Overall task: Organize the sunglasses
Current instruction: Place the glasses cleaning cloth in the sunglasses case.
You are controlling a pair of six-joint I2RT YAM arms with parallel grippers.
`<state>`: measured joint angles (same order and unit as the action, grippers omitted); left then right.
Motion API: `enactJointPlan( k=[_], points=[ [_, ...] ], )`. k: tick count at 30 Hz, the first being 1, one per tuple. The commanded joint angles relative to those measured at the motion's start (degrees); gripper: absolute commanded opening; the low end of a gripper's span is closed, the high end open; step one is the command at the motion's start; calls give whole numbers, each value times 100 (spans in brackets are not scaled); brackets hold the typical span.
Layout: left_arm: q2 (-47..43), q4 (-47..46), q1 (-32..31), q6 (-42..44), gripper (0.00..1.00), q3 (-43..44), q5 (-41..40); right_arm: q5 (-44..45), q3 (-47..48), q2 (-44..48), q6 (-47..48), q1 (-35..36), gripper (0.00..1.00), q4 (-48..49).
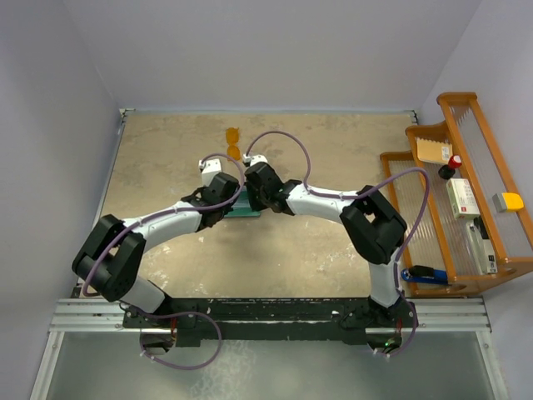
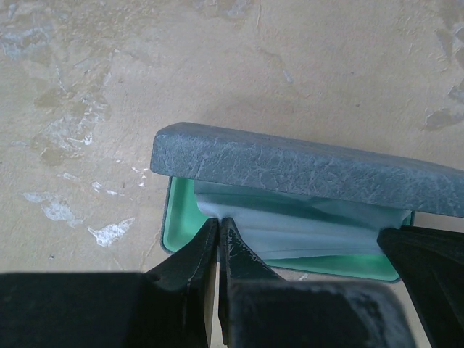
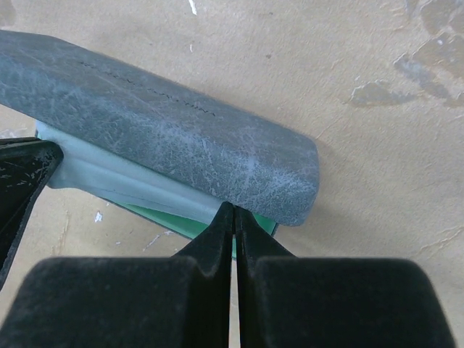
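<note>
The sunglasses [image 1: 233,142], small with orange lenses, lie on the table beyond both grippers, seen only in the top view. A grey-blue case [image 2: 304,165] with green lining [image 2: 181,217] sits between the grippers, its lid partly raised over a pale blue cloth [image 2: 312,228]. My left gripper [image 2: 219,221] is shut, its tips at the cloth's left corner just under the lid. My right gripper [image 3: 233,209] is shut too, tips tucked under the lid [image 3: 167,138] at the case's right end. From above, both grippers [image 1: 229,202] [image 1: 256,198] crowd over the case [image 1: 247,212].
A wooden rack [image 1: 466,192] stands along the right edge, holding small boxes and a red-capped item. A blue-handled tool [image 1: 429,273] lies by its near end. Walls close in the table at the left and back.
</note>
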<state>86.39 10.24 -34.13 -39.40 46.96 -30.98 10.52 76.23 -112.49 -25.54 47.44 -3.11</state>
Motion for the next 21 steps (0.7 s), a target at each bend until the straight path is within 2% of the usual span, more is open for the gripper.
enactJointPlan(
  k=[1,21],
  points=[
    [75,-171,47,-19,0,-68,8,-67,-96,-53,-132,-33,0,229],
    [347,5,56,-87,0,-141,132,-28,-384,-139,-215,-25,0,509]
  ],
)
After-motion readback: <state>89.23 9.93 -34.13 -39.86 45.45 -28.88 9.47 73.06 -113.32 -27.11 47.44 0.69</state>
